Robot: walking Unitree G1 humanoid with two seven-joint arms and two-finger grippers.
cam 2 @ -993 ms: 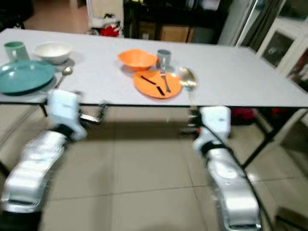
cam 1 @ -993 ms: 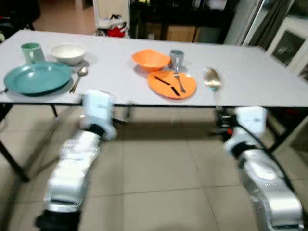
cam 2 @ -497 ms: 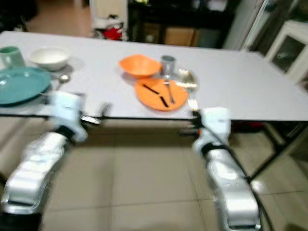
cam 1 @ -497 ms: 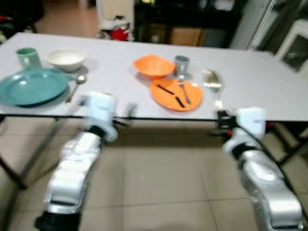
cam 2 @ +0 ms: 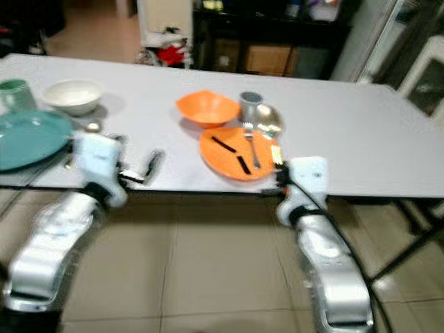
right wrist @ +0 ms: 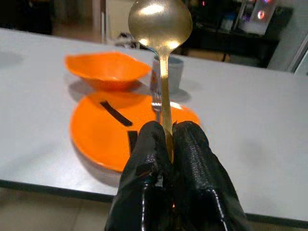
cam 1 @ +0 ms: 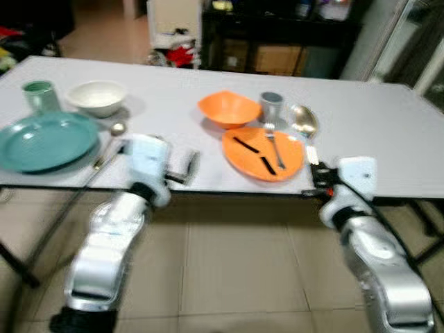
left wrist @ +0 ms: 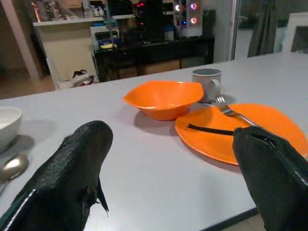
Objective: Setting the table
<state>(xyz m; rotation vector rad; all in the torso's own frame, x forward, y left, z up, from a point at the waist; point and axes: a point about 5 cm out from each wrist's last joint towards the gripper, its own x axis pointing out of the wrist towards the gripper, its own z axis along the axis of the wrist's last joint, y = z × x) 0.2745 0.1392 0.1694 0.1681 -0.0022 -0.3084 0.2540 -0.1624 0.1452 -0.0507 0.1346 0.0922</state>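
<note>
Nearest item: right pincer, fingers clenched on the handle of a gold spoon, held at the near edge of the white tabletop; the spoon stands bowl-forward and raised above the surface, just to the right of the orange plate, which suggests it is being carried in to be laid beside that plate as the missing piece of the setting. Left pincer: fingers spread wide apart, holding nothing, poised over the near tabletop edge between the two place settings, apparently waiting while the right arm works. Orange setting, middle of the tabletop: orange plate near the edge, bearing a fork and two flat black strips; just behind it an orange bowl and a grey cup, grouped as one diner's place. Teal setting, to the left: teal plate near the edge, a spoon lying along its right side, a white bowl and a green cup behind; this place looks complete and likely serves as the pattern for the orange one. Farthest: dark shelving beyond the tabletop, blurred.
</note>
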